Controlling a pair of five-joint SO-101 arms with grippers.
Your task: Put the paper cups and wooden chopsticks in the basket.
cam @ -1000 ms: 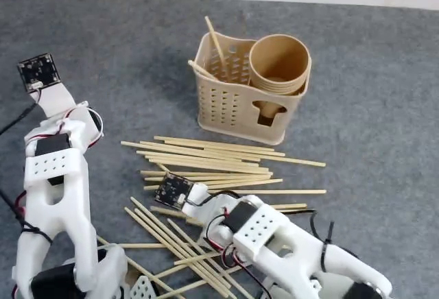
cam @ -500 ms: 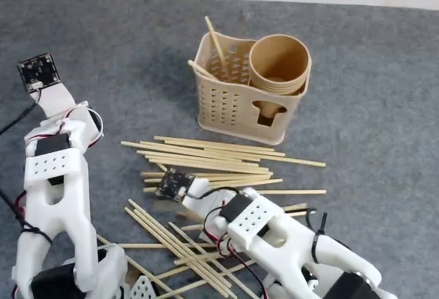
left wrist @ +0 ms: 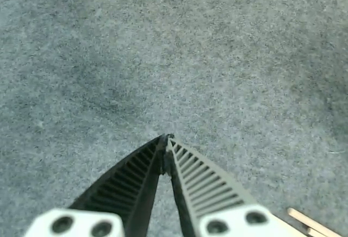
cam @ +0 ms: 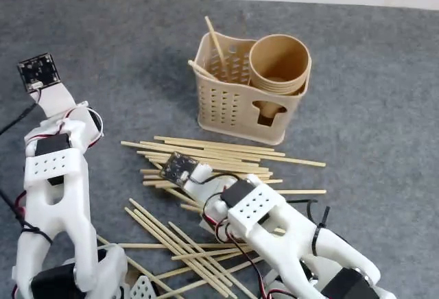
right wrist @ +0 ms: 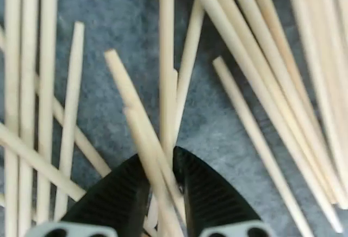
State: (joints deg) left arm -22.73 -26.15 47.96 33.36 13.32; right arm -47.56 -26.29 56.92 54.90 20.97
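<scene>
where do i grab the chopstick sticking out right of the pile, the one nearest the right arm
Grip the chopstick at its free right end, coming straight down from above and closing across it: it lies flat, and only that end is clear of the pile.

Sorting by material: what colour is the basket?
The basket is beige with small holes; best in the high view.

We lose some chopsticks [cam: 219,151] under the right arm [cam: 260,211]. The basket [cam: 230,110] hides the paper cups' [cam: 279,62] bases.
</scene>
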